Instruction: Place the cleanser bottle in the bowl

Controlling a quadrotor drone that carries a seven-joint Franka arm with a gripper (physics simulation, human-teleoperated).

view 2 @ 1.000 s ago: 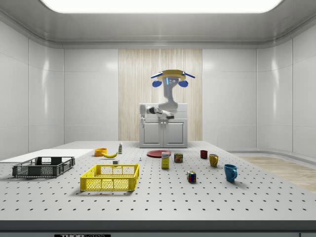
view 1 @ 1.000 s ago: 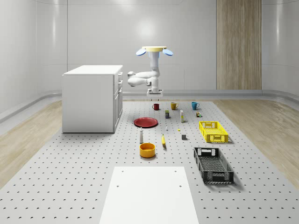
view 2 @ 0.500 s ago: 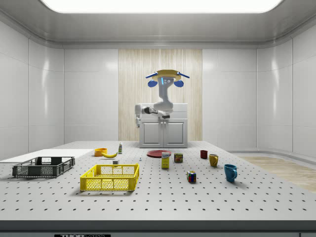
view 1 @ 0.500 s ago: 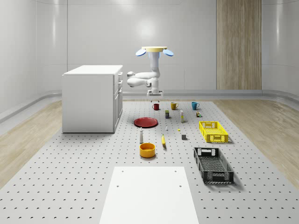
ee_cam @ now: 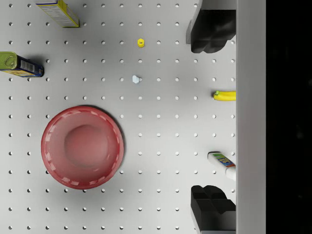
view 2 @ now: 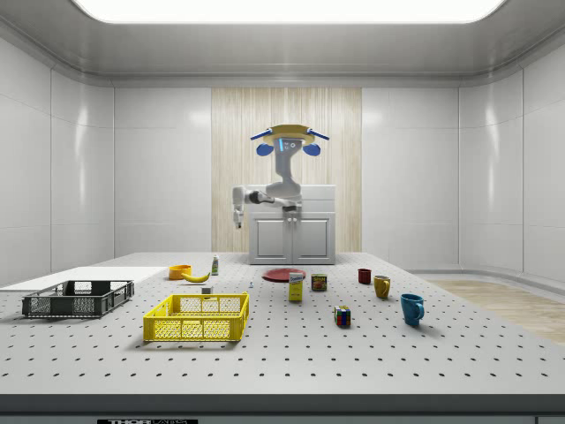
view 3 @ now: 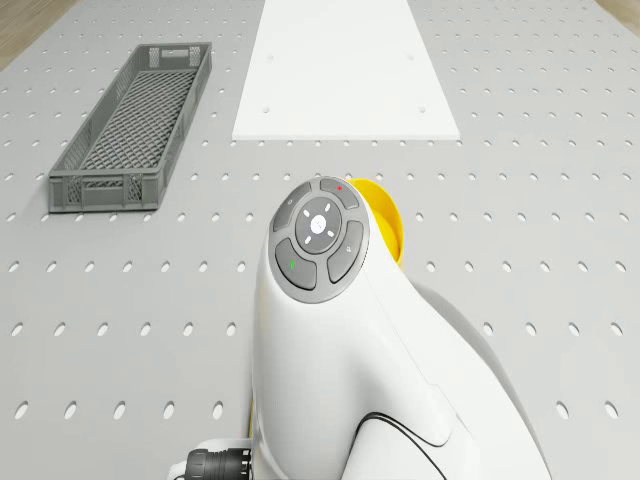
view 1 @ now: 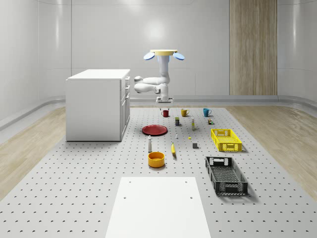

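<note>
In the whole-scene view the drone (view 1: 164, 53) hovers high over the far part of the tabletop (view 1: 74, 183), above the red plate (view 1: 154, 130) and red mug (view 1: 165, 113), with the arm folded and the gripper (view 1: 164, 100) pointing down well above everything; the cleanser bottle (view 1: 149, 144) stands upright nearer the camera, just behind the orange bowl (view 1: 156, 159), with a banana (view 1: 173, 148) to the view's right. The main risk is that the approach has to cover a long drop, so any drift of the hovering body would carry the gripper off line and knock the slim bottle over. In the side view the drone (view 2: 284, 138) floats in front of the white cabinet (view 2: 292, 237), gripper (view 2: 237, 217) held out to the view's left, while the bottle (view 2: 214, 264) stands just to the right of the bowl (view 2: 180, 272) and the banana (view 2: 196, 277); with neighbours so close, a wide pass could shove the banana or nudge the bowl. The drone view looks past the arm's wrist to a sliver of the bowl (view 3: 389, 222) and the grey crate (view 3: 135, 130), so the arm hides much of the target from this camera. In the wrist view the two dark fingers (ee_cam: 211, 30) stand wide apart with the plate off to the left (ee_cam: 82, 147); the bottle (ee_cam: 222, 161) and banana (ee_cam: 224, 95) show in the gap between the fingers, at the edge, so the gripper is not yet centred, and closing early would catch nothing.
</note>
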